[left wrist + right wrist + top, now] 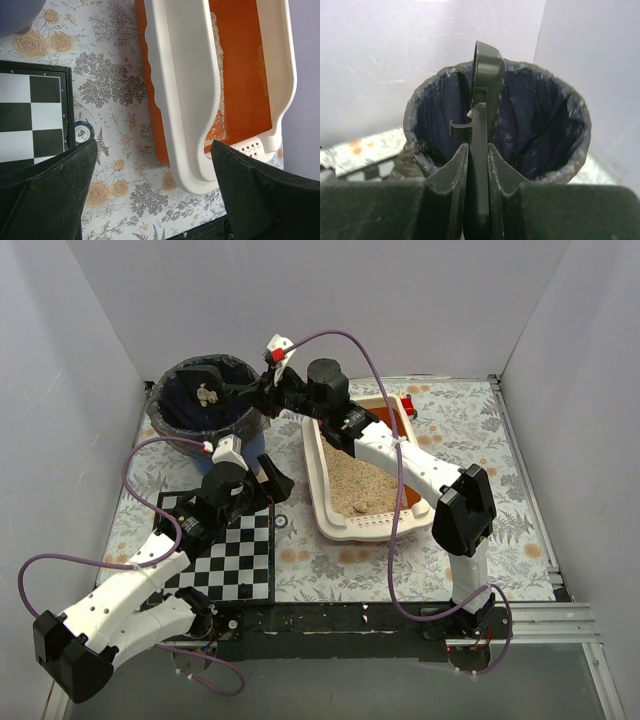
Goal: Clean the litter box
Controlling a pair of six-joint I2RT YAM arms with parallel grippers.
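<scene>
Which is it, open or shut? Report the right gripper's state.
Shut: the right gripper clamps a thin dark plastic scoop, held edge-on above the round dark-bagged bin.

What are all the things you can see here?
litter box: one, cream-white, orange floor, beige litter; right of middle
bin: one, blue, dark bag; far left
clump: one, beige; on the scoop
scoop: one, dark; over the bin
checkerboard: one, black and white; near left
poker chip: one, dark-edged; beside the checkerboard
red thing: one, too small to name; litter box's far end
tablecloth: one, flowery
left claw: open, empty
right claw: shut on the scoop
</scene>
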